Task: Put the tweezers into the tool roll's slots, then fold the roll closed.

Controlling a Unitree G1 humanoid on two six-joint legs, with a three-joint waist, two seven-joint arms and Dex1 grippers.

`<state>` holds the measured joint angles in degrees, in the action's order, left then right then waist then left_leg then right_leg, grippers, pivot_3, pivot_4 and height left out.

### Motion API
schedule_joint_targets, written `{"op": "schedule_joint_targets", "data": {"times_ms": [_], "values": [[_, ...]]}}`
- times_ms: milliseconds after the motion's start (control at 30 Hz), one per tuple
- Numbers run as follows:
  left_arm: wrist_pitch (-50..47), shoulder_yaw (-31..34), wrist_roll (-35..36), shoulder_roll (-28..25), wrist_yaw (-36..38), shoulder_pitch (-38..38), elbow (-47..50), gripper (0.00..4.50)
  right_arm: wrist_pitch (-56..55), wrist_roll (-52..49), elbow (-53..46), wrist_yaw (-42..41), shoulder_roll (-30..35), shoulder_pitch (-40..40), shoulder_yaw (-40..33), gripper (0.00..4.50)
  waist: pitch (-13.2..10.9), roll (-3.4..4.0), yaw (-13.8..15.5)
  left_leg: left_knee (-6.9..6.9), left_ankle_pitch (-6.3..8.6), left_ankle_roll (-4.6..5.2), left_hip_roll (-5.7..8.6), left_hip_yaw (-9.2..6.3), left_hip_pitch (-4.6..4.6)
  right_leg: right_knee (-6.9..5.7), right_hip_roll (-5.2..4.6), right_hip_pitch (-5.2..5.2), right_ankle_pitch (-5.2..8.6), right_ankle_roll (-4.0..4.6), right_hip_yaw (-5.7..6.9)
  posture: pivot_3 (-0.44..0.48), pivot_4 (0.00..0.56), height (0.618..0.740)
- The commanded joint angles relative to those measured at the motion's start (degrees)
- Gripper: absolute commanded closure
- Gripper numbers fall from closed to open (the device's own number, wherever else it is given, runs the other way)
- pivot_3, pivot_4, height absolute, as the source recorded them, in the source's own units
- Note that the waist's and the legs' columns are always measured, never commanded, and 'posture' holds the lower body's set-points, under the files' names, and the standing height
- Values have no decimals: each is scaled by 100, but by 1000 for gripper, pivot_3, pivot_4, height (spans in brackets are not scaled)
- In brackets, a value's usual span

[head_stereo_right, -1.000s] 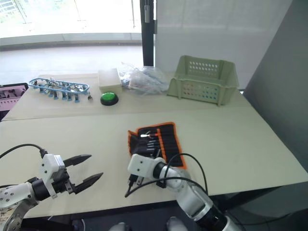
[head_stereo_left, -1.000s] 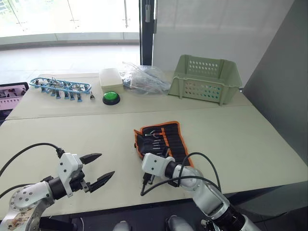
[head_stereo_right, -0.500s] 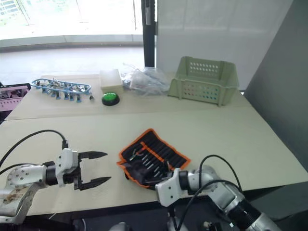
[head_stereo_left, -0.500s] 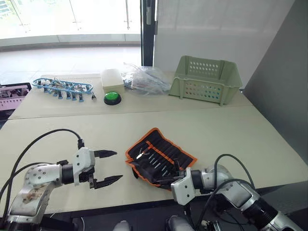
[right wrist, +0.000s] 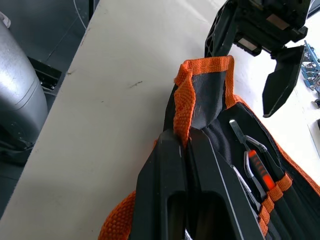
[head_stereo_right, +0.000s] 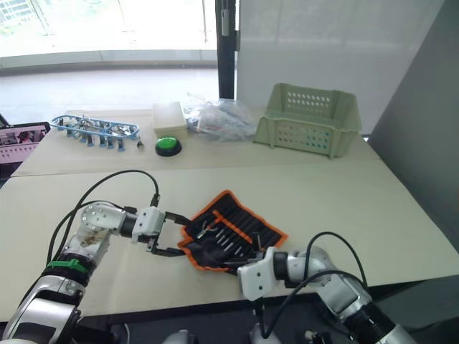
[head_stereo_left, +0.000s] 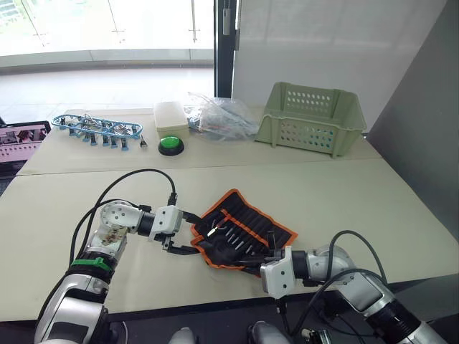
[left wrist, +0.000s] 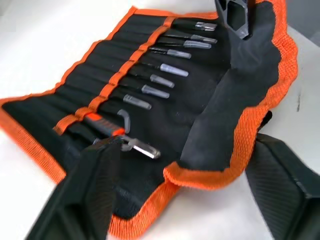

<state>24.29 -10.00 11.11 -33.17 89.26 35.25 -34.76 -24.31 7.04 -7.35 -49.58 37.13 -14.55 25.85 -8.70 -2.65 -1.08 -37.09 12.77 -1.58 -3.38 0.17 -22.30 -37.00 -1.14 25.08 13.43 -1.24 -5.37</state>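
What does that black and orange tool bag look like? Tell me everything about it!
The tool roll is flat black fabric with orange edging and an orange stripe across its narrow slots. It lies open on the table, slanted. Slim tools sit in the slots, clear caps on their tips, plus one tool with an orange handle. Its near flap is partly folded over. The right gripper is shut on that flap's orange edge. The left gripper is open around the roll's left corner.

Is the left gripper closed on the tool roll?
No, the left gripper is open, its fingers apart at the near edge of the tool roll.
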Motion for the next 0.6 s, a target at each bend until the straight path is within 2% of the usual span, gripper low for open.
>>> {"op": "schedule_joint_targets", "data": {"times_ms": [33,100,200,267,467,600], "values": [[247,21,54,31,215,190,-181,2213,135,5,-265,85,28,64,-253,4500,0,0,-1,-2,0,0,0,0,0,-1,0,0,0,-1,-1,0,150,724],[302,32,64,64,274,240,-277,2785,176,32,-295,88,31,94,-289,4500,0,0,3,-5,0,0,0,0,1,-3,0,-1,0,-2,-2,0,150,724],[285,-46,169,57,321,286,-315,3939,263,40,-327,103,25,134,-381,4500,0,0,7,-15,0,0,1,-1,-1,-6,0,-2,-1,-5,-2,0,150,724],[264,-117,244,21,324,278,-293,4460,338,43,-350,115,9,158,-434,4500,0,0,8,-20,0,0,2,-1,-4,-6,0,-1,-2,-8,-5,0,150,724],[186,-131,382,-101,324,146,-149,4460,492,109,-341,201,-43,173,-519,4500,0,0,9,-27,0,0,3,-2,-5,-8,0,-3,-4,-12,-7,0,150,724],[-17,53,442,-310,260,-194,314,4460,634,279,-128,418,-198,-18,-584,4500,0,0,-34,-27,0,0,2,-2,-3,-10,0,-3,-4,-12,-8,0,150,724]]}}
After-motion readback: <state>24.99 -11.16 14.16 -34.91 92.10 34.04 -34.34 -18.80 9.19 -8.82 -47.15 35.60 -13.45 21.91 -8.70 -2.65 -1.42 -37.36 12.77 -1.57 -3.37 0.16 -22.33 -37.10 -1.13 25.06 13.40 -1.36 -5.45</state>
